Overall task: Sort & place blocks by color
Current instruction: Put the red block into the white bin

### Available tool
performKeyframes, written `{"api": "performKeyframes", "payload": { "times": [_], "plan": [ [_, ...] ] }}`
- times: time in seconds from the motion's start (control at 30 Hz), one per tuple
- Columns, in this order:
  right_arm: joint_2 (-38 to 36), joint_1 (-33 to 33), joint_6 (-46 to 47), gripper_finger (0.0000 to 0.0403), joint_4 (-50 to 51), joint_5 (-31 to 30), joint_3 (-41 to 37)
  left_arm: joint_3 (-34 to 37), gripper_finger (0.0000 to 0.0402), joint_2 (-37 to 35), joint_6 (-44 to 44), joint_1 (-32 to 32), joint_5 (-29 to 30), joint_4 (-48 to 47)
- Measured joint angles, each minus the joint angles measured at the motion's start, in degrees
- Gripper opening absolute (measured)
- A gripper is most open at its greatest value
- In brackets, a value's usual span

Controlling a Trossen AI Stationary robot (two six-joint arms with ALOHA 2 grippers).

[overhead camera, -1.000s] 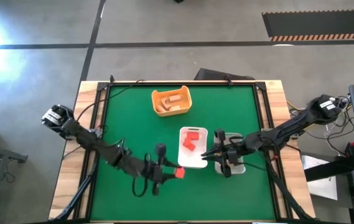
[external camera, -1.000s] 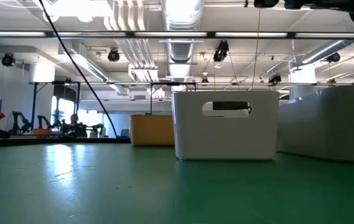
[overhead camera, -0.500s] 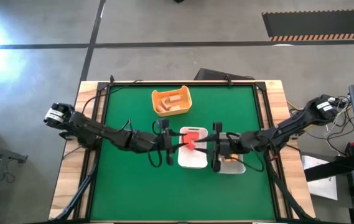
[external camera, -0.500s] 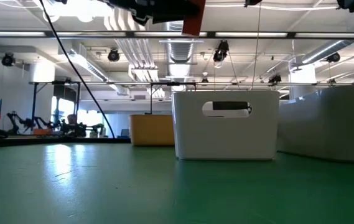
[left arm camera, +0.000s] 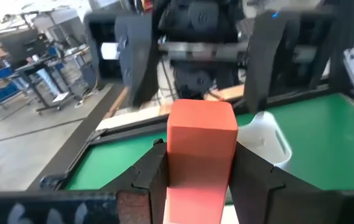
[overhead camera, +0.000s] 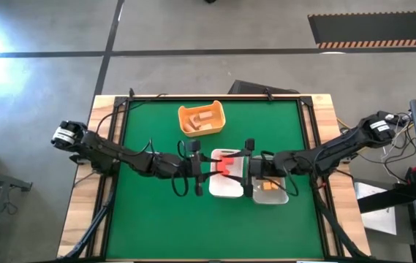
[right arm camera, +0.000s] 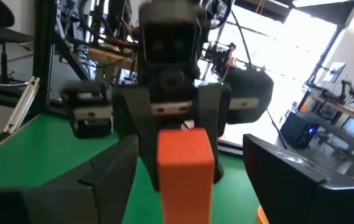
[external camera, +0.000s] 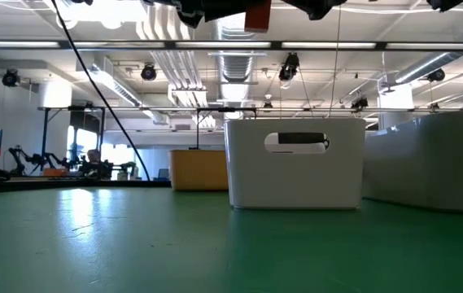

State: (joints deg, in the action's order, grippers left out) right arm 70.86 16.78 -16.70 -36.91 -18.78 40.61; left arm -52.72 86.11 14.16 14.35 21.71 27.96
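Note:
My left gripper (overhead camera: 206, 166) reaches in from the left and is shut on a red block (left arm camera: 201, 134) held over the white tray (overhead camera: 226, 193), where other red blocks (overhead camera: 226, 162) lie. My right gripper (overhead camera: 243, 169) faces it from the right, open. Its fingers (right arm camera: 96, 180) stand wide on either side of the block without touching it. An orange block (overhead camera: 268, 186) lies in the clear tray (overhead camera: 277, 199). Tan blocks (overhead camera: 204, 117) sit in the yellow-orange tub (overhead camera: 186, 111). My left gripper pinches the red block's two opposite sides (left arm camera: 198, 180) between its two fingers. The fingers come in about level from the table's left. The block is lifted clear above the white tray, and its free end (left arm camera: 201, 115) stands out past the fingers.
The white tray (external camera: 296, 163), the tub (external camera: 198, 171) and the clear tray (external camera: 434, 163) stand in the table's middle and far part. Bare green mat (overhead camera: 149, 219) lies to the left and near side. A black frame edges the mat.
My left gripper has carried the red block up from just off the white tray's near left corner toward the far edge, to above the white tray. My right gripper has moved left from over the clear tray toward the left gripper and has opened. An orange block now shows in the clear tray.

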Motion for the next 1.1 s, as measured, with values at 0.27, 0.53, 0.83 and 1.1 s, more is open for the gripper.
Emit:
{"api": "performKeyframes", "payload": {
  "times": [0.27, 0.53, 0.83, 1.1],
  "plan": [
    [2.46, -0.48, -1.26, 0.0271, -2.81, 1.25, 0.61, 0.02, 0.0112, 0.0, 0.3, 0.0, -0.69, 1.56],
    [2.46, -1.33, -1.03, 0.0154, -2.8, 1.34, 0.61, 0.1, 0.0112, 0.0, 0.28, 0.0, -0.67, 1.63],
    [2.32, -1.47, -2.24, 0.0116, -1.17, 1.18, 0.59, 0.75, 0.0245, 0.0, -0.13, -0.04, 2.02, 1.55],
    [1.11, -1.65, 0.14, 0.0116, 14.99, 0.32, 6.15, 3.81, 0.027, -0.9, 0.07, -0.02, 9.57, 1.35]
  ]
}}
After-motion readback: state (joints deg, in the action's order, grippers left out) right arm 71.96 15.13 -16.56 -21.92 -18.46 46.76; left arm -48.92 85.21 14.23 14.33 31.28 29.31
